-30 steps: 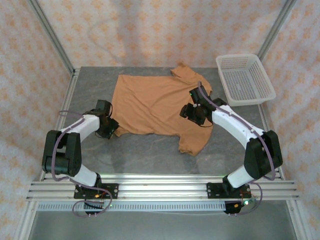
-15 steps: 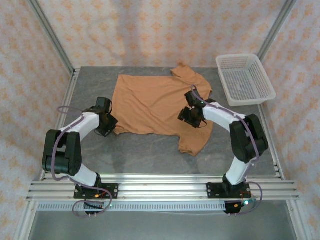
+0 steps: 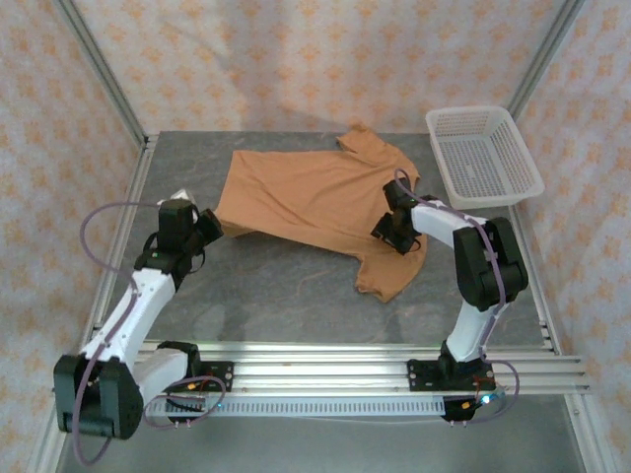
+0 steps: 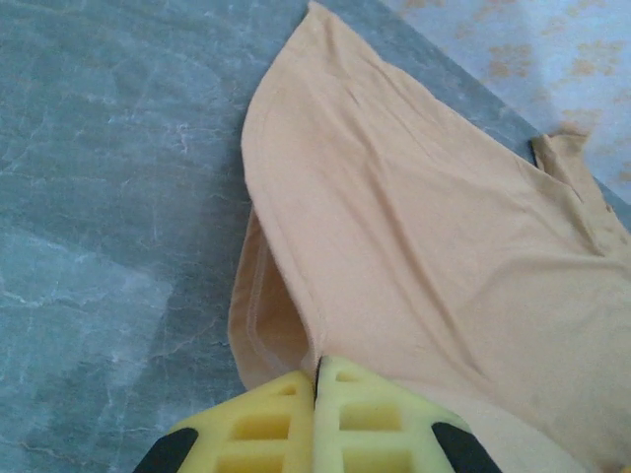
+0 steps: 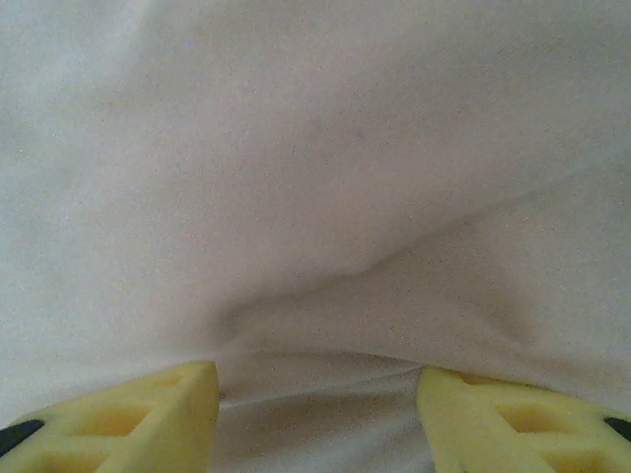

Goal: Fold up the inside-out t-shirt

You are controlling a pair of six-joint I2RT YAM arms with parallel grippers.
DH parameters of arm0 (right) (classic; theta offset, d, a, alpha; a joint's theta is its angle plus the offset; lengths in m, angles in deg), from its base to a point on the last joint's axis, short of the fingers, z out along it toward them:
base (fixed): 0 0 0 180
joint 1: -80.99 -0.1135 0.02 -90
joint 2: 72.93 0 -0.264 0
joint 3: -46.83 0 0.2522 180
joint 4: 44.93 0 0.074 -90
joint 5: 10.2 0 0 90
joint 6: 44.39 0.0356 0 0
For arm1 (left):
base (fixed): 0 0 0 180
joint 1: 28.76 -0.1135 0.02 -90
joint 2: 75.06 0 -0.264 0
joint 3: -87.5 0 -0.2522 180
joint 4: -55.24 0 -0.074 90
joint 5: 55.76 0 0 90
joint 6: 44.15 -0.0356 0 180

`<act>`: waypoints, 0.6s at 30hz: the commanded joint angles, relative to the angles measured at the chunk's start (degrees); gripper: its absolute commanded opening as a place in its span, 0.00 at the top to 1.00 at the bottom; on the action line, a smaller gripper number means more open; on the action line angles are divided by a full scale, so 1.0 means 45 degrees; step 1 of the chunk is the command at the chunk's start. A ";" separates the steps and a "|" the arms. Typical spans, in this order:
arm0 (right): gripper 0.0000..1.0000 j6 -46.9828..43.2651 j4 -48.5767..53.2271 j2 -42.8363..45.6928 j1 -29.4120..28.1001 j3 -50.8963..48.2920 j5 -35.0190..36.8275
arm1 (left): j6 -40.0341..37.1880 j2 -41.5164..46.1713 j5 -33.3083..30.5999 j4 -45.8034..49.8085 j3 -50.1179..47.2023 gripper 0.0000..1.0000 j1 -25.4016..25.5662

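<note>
The orange-tan t-shirt [image 3: 315, 197] lies spread on the grey table, one sleeve hanging toward the front [image 3: 386, 276], its collar at the right. My left gripper [image 3: 205, 225] is shut on the shirt's lower left hem corner, which is lifted off the table; in the left wrist view the yellow fingers [image 4: 317, 379] pinch the doubled hem [image 4: 258, 315]. My right gripper [image 3: 390, 229] presses down on the cloth near the right sleeve, open, its yellow fingertips [image 5: 177, 404] wide apart over pale-looking fabric [image 5: 315, 197].
A white slatted basket [image 3: 483, 156] stands at the back right corner of the table [image 3: 286, 296]. Aluminium frame posts and patterned curtain walls close in the back and sides. Bare grey tabletop lies in front of the shirt.
The left arm has risen, lifting the hem corner with it so the shirt's lower edge now runs diagonally. The right gripper shifted right, toward the sleeve.
</note>
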 commanded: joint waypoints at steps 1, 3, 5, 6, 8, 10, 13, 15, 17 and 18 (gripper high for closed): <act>0.43 -0.0353 0.1010 -0.0291 0.0263 -0.0438 0.0924 | -0.1338 0.0650 0.0295 -0.2091 -0.1057 1.00 -0.0093; 0.43 -0.0402 0.1013 -0.0320 0.0273 -0.0388 0.0910 | -0.1376 0.0707 0.0549 -0.2257 -0.1391 1.00 -0.0093; 0.43 -0.0442 0.1032 -0.0364 0.0261 -0.0309 0.0789 | -0.1161 0.0513 0.0870 -0.2062 -0.1475 1.00 -0.0083; 0.43 -0.0457 0.1023 -0.0351 0.0267 -0.0284 0.0704 | -0.1049 0.0401 0.1101 -0.1990 -0.1495 1.00 -0.0074; 0.43 -0.0553 0.1048 -0.0289 0.0262 -0.0209 0.0403 | -0.0609 0.0164 0.1672 -0.2045 -0.1702 1.00 0.0059; 0.43 -0.0716 0.1224 -0.0047 0.0227 -0.0044 0.0050 | -0.0354 0.0039 0.2086 -0.2255 -0.2042 1.00 0.0435; 0.42 -0.1067 0.1870 0.0889 -0.0044 0.0307 -0.0056 | -0.0201 0.0027 0.1782 -0.1886 -0.2410 1.00 0.1037; 0.41 -0.1285 0.2536 0.1746 -0.0273 0.0400 0.0147 | -0.0187 0.0129 0.1321 -0.1534 -0.2635 1.00 0.1099; 0.40 -0.1444 0.3015 0.2675 -0.0643 0.0019 0.0425 | -0.0188 0.0230 0.0581 -0.0965 -0.2708 1.00 0.1103; 0.40 -0.1474 0.3256 0.3029 -0.0822 -0.0241 0.0585 | -0.0188 0.0276 0.0405 -0.0821 -0.2708 1.00 0.1100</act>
